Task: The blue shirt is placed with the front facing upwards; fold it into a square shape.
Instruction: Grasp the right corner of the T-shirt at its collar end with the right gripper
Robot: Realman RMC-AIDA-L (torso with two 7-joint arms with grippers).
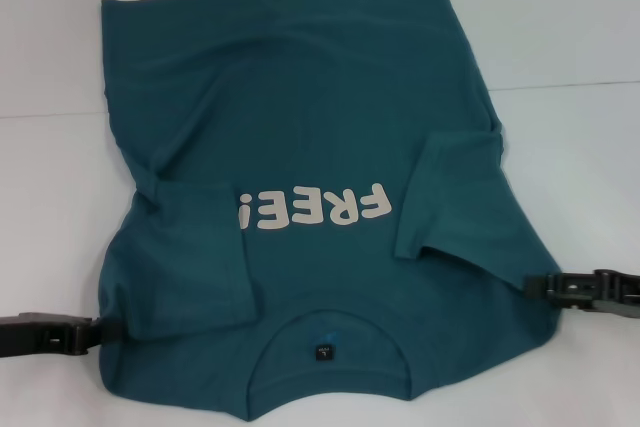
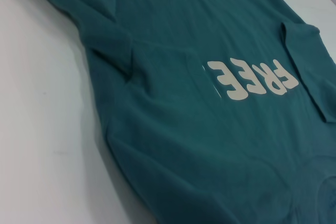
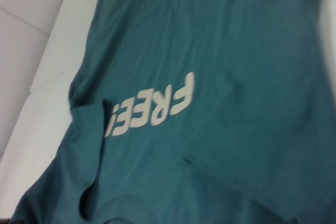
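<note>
A white table (image 1: pixel 560 37) carries everything, its pale surface showing along the upper edge, the left side and the right side of the head view, with a faint seam line running across it at the upper right and upper left. Directly on it lies the blue shirt (image 1: pixel 300 117), spread flat with its front up and filling the centre of the frame. Its round neck with a small dark tag (image 1: pixel 323 352) sits at the lower centre, the hem at the upper part. Both short sleeves are folded inward over the chest, flanking the white "FREE!" lettering (image 1: pixel 312 210), which reads upside down.
</note>
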